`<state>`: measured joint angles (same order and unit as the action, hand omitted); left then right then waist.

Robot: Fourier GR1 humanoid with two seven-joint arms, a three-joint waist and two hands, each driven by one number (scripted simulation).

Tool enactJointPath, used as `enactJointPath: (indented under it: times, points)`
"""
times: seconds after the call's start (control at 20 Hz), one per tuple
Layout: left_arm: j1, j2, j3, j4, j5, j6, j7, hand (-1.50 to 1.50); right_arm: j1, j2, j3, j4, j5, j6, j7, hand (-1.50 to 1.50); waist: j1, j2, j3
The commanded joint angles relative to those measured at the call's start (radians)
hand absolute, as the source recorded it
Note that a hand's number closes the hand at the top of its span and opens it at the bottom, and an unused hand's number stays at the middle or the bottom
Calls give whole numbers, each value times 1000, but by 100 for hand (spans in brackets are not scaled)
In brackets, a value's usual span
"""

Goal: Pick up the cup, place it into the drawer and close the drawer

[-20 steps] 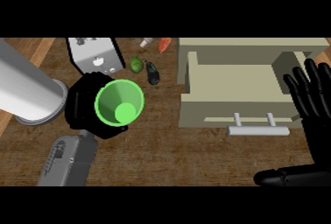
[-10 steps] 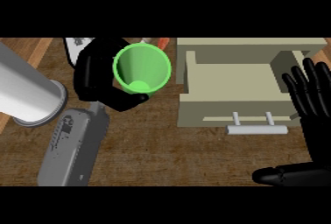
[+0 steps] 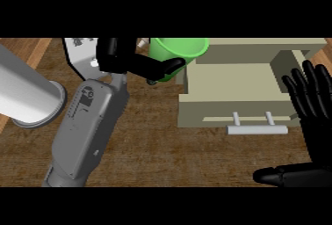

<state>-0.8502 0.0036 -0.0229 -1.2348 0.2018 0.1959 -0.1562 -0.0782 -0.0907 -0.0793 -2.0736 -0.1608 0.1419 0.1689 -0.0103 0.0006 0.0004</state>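
You see left forearm (image 3: pixel 88 127) slanting up across counter (image 3: pixel 162 154). Left robot hand (image 3: pixel 130 61) curled round green cup (image 3: pixel 185 48), at far-left corner of open drawer (image 3: pixel 240 110). Right robot hand (image 3: pixel 314 105) rests at right edge, fingers straight, upward.

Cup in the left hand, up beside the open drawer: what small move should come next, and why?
Probably move the left hand rightward until the cup hangs over the drawer's cavity. The hand is curled round the cup, which shows at the drawer's left wall, not yet above the cavity; the drawer is pulled out. The right hand rests open at the right edge.
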Motion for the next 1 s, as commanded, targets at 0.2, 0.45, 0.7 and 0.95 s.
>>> enactJointPath:
  times: [0.2,0.45,0.7,0.95]
  points:
    - [-194,-3,-24,220,-2,50,23,150,-39,-20,-23,26,-9,10,-6,-150,-4,2,0]
    - [-298,-4,-103,335,69,185,8,150,7,-39,-58,42,-63,56,-32,-150,-19,3,1]
    - [-329,-4,-173,516,177,194,-129,150,36,-14,-1,-37,-20,40,-15,-150,-33,5,0]
    - [-396,-4,-227,644,271,198,-155,150,-9,-35,-32,20,-31,51,-36,-150,-40,10,0]
